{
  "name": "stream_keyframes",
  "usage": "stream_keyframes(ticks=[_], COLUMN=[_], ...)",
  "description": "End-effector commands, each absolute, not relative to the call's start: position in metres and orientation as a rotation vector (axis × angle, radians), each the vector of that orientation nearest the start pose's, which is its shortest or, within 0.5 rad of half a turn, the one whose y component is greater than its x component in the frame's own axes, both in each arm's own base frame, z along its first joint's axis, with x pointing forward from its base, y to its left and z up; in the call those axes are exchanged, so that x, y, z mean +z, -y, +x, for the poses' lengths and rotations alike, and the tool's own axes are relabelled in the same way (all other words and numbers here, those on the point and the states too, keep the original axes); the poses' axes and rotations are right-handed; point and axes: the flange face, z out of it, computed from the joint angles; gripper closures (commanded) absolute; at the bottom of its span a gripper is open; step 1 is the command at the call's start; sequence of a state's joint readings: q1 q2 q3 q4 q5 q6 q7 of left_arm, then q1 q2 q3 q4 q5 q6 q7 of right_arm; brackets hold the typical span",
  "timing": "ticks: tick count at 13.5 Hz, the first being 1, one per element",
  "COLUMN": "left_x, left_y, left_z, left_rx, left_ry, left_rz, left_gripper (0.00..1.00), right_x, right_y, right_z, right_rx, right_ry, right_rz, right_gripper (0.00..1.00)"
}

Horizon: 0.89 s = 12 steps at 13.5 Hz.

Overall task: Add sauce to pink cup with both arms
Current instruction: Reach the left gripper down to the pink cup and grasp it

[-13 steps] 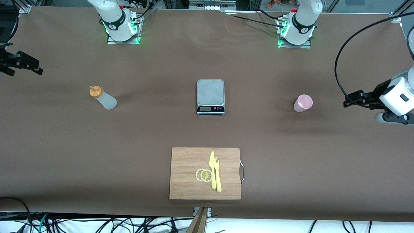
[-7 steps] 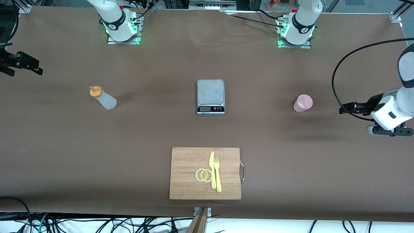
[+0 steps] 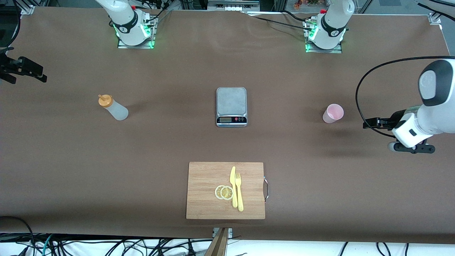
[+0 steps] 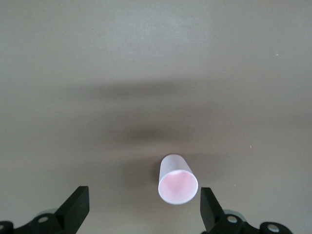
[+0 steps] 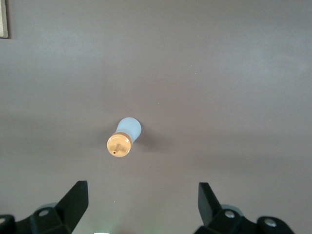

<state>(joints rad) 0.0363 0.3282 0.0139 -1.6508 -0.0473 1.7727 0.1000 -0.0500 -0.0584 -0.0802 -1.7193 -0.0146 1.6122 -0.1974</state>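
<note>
Brown covering spans the whole tabletop [image 3: 170,149]. From the front view, the sauce bottle [image 3: 113,108] stands upright toward the right arm's end, long axis vertical, orange nozzle cap up. The pink cup [image 3: 333,113] stands upright toward the left arm's end, mouth up. Between them sits a kitchen scale [image 3: 231,106], display facing the front camera. Nearer the camera lies a wooden cutting board [image 3: 206,177] carrying two lemon slices [image 3: 224,192], a yellow plastic knife [image 3: 233,186] and a yellow plastic fork [image 3: 239,191]. The left gripper [image 3: 368,123] hangs over the tabletop beside the cup, apart from it; over the past second it has shifted in toward the cup from the table's end. The right gripper [image 3: 33,73] waits at the right arm's end of the table, unmoved since then, well apart from the bottle.

From the left wrist view, the left gripper [image 4: 145,209] has its jaws spread wide, and the cup [image 4: 176,179] stands on the tabletop between their lines, nearer one finger, untouched.

From the right wrist view, the right gripper [image 5: 141,204] also has its jaws spread wide; the bottle [image 5: 124,138] stands out ahead of them, cap toward the camera, untouched.
</note>
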Motion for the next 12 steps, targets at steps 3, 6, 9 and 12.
stream_keyframes(ticks=[3, 6, 9, 12], left_x=[0.366, 0.33, 0.301, 0.28], left_y=[-0.02, -0.019, -0.021, -0.02], left_z=[0.572, 0.544, 0.518, 0.499], left_rx=[0.27, 0.218, 0.164, 0.113], left_ry=[-0.031, -0.02, -0.022, -0.018], left_rz=[-3.216, -3.212, -3.207, -3.201], left_gripper=[0.0, 0.0, 0.0, 0.0], right_x=[0.593, 0.592, 0.592, 0.592], right_y=[0.075, 0.075, 0.075, 0.075], right_z=[0.531, 0.532, 0.532, 0.532], right_rx=[0.07, 0.072, 0.072, 0.072], right_ry=[0.119, 0.119, 0.119, 0.119], right_rz=[-3.134, -3.134, -3.134, -3.134], right_gripper=[0.0, 0.0, 0.0, 0.0])
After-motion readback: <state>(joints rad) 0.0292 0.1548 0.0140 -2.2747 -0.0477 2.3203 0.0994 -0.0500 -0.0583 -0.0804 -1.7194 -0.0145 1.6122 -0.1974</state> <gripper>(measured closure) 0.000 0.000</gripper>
